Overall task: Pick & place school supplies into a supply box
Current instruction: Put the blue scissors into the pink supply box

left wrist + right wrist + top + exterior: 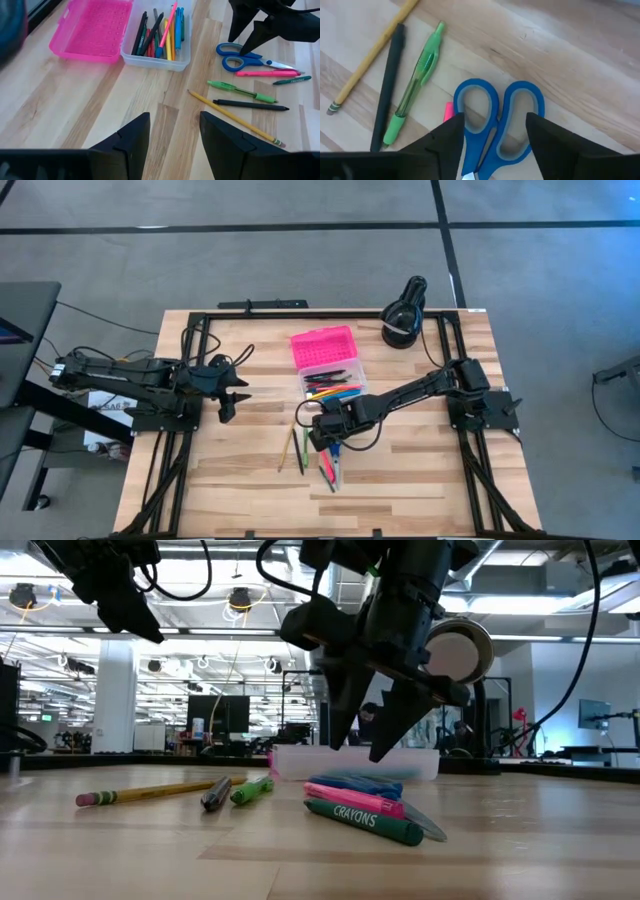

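Observation:
The scissors (pixel 495 115) with blue handles lie flat on the table beside a green pen (pixel 417 80), a dark pen (pixel 387 95) and a yellow pencil (pixel 370 55). A pink pen (pixel 265 73) and a green crayon (pixel 292 80) lie by the scissor blades. The supply box (pixel 157 57) stands open, its clear base holding several pens and its pink lid (pixel 92 30) folded back flat. My right gripper (pixel 495 120) is open and hovers just above the scissor handles, one finger on either side. My left gripper (pixel 174 117) is open above bare table, left of the box.
A black lamp (pixel 405 315) stands at the table's far right corner. The loose supplies lie in a cluster near the box's near side (pixel 310 450). Bare wood stretches along the near edge and on the left half under the left arm (pixel 150 380).

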You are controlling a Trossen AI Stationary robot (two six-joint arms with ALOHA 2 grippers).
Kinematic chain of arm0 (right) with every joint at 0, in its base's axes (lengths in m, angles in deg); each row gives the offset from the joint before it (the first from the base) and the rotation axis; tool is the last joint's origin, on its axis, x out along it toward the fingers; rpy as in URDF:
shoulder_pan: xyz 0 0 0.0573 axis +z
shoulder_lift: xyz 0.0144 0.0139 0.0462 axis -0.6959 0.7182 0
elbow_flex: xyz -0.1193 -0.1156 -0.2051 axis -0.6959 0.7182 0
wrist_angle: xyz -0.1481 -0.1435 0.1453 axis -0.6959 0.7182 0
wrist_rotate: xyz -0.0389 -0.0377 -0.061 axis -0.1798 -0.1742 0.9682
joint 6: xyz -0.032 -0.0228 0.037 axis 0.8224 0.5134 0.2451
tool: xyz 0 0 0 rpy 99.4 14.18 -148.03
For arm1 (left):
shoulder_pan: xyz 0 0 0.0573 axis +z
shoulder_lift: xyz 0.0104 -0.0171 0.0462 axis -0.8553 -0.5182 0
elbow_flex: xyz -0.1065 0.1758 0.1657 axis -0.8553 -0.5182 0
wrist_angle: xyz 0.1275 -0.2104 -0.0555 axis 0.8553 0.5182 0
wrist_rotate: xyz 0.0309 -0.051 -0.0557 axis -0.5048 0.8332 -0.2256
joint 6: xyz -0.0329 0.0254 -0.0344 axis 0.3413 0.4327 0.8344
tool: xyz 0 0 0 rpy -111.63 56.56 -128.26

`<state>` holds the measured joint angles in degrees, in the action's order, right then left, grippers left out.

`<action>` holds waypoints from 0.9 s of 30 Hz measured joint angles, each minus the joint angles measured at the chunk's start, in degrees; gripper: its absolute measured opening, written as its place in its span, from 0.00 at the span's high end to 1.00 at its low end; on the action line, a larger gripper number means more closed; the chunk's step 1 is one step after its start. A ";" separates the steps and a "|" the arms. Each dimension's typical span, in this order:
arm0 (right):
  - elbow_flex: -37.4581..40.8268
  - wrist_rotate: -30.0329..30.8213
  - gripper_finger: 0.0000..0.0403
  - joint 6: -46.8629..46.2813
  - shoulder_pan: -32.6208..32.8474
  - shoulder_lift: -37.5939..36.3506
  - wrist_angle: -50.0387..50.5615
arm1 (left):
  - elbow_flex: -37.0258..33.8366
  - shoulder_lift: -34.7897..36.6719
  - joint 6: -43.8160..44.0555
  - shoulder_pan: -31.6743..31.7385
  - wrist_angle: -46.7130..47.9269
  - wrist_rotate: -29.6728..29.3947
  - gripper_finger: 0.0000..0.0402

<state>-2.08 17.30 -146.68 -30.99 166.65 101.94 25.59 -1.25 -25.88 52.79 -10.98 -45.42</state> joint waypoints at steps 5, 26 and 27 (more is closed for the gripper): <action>-0.01 1.94 0.48 0.11 0.29 0.00 -0.40 | 0.00 0.00 0.44 0.00 0.00 0.02 0.59; -0.39 -0.26 0.60 1.44 1.03 3.73 -4.27 | 0.02 0.02 1.65 0.00 -0.02 0.05 0.59; -0.46 -1.27 0.60 1.40 1.04 4.40 -5.30 | 0.02 0.00 1.67 0.00 -0.02 0.15 0.59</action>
<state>-2.54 16.03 -145.29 -29.95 171.05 96.64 25.61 -1.25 -24.21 52.79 -11.00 -45.28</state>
